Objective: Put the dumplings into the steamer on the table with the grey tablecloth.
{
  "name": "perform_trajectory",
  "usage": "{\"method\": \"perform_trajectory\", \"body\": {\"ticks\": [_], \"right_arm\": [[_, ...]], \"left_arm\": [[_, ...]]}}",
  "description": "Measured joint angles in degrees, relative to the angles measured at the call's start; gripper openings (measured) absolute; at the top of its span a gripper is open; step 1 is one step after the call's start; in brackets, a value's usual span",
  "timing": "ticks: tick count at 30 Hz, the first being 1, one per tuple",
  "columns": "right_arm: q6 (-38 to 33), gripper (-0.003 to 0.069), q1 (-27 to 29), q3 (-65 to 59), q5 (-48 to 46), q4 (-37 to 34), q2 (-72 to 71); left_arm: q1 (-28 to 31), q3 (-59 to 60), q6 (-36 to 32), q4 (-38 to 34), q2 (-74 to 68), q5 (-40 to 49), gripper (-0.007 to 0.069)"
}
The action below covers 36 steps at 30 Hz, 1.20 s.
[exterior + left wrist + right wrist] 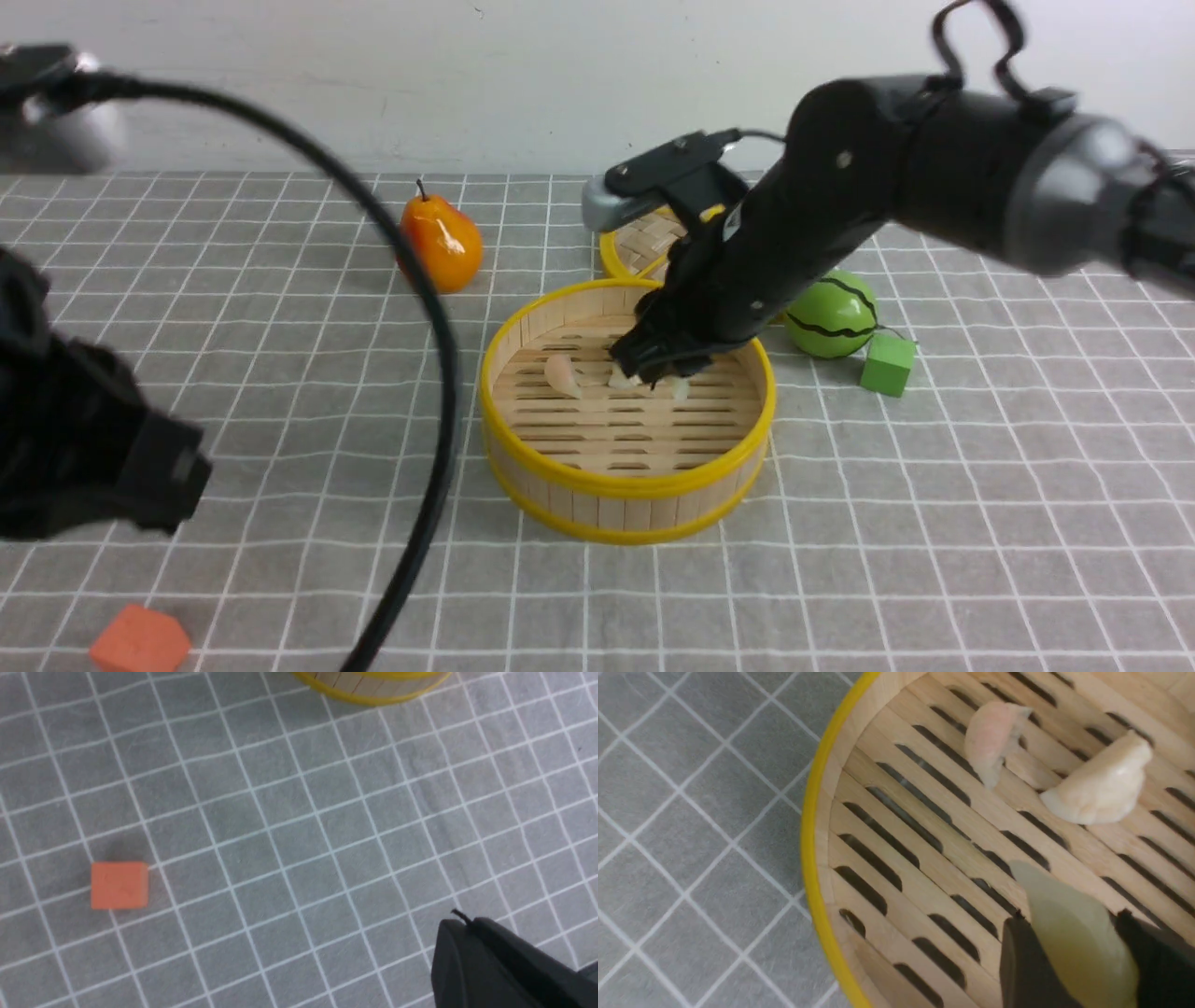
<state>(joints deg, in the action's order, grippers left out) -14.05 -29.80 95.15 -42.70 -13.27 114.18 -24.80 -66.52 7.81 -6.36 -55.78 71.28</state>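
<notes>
The steamer [625,485] stands mid-table on the grey tablecloth [934,523]. On its slatted floor lie a pinkish dumpling [561,373] [992,742] and a cream-white dumpling [1101,788]. My right gripper [644,369] [1071,917] is above the steamer. It is shut on the pale yellowish dumpling [1078,938], well above the slats. My left gripper [460,924] is shut and empty, above the cloth in front of the steamer's wall [373,686].
An orange block [120,885] [140,642] lies near the front left. A pear [441,243] stands behind the steamer on the left. The woven lid [639,247], a green striped ball [831,315] and a green block [887,364] sit behind it on the right. A black cable [439,373] arcs across the left.
</notes>
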Motion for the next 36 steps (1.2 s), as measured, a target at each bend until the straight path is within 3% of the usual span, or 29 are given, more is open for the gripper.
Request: {"method": "perform_trajectory", "body": {"ticks": [5, 12, 17, 21, 27, 28, 31, 36], "right_arm": [[0.2, 0.0244, -0.7, 0.0, 4.9, 0.0, 5.6], [1.2, 0.0425, -0.7, 0.1, 6.2, 0.0, 7.0], [1.3, 0.0461, -0.7, 0.1, 1.6, 0.0, 3.9], [1.3, 0.0391, -0.7, 0.1, -4.9, 0.0, -2.6], [1.2, 0.0134, -0.7, -0.3, -15.3, 1.8, -15.1], [1.2, 0.0126, -0.7, -0.5, -15.4, 1.9, -15.5], [1.2, 0.0005, -0.7, -5.8, -15.9, 2.4, -23.5], [1.2, -0.002, -0.7, -18.8, -10.5, 2.2, -37.3]], "left_arm": [[0.0, 8.8, 0.0, 4.2, 8.2, -1.2, -0.0014], [0.0, 18.8, 1.6, 6.4, 21.2, -6.2, -0.0014], [0.0, 25.3, 4.6, 6.4, 30.0, -10.1, -0.0014], [0.0, 31.2, 7.4, 6.4, 37.6, -14.5, -0.0014], [0.0, 40.9, 13.6, 4.4, 48.9, -26.5, -0.0014], [0.0, 41.5, 13.7, 4.4, 49.1, -26.8, -0.0014], [0.0, 44.7, 15.0, 4.3, 51.3, -30.4, -0.0014], [0.0, 46.1, 15.2, 4.3, 51.6, -33.1, -0.0014]]}}
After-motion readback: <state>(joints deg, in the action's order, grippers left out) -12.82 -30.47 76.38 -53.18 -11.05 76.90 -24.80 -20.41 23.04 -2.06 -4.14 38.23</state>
